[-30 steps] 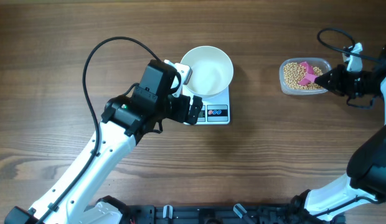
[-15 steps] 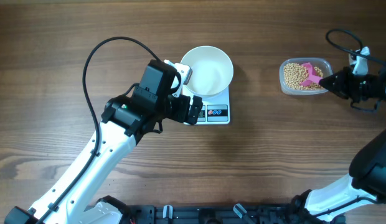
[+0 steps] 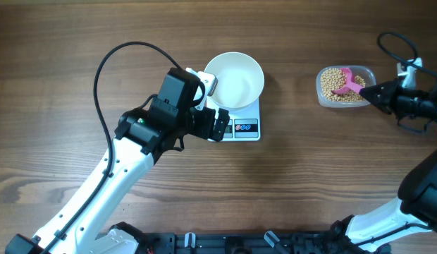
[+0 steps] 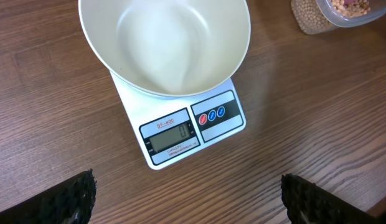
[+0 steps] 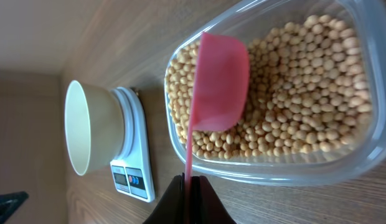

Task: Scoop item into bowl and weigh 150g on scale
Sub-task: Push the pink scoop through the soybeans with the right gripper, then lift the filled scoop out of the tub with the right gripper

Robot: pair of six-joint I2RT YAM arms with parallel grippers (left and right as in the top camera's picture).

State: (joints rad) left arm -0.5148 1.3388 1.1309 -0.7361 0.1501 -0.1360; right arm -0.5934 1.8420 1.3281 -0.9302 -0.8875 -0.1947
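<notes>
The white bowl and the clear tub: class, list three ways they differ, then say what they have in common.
The bowl is round and white; the tub is clear and rounded-rectangular. The bowl is empty; the tub holds beans and a pink scoop. The bowl sits on the scale; the tub stands on the table. Both are upright and open-topped.

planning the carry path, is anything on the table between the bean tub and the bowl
Nothing visible does. Only bare table lies between the tub of beans and the bowl on the scale. The right pincer holds the pink scoop in the tub; the left pincer hangs open on the bowl's other side.
</notes>
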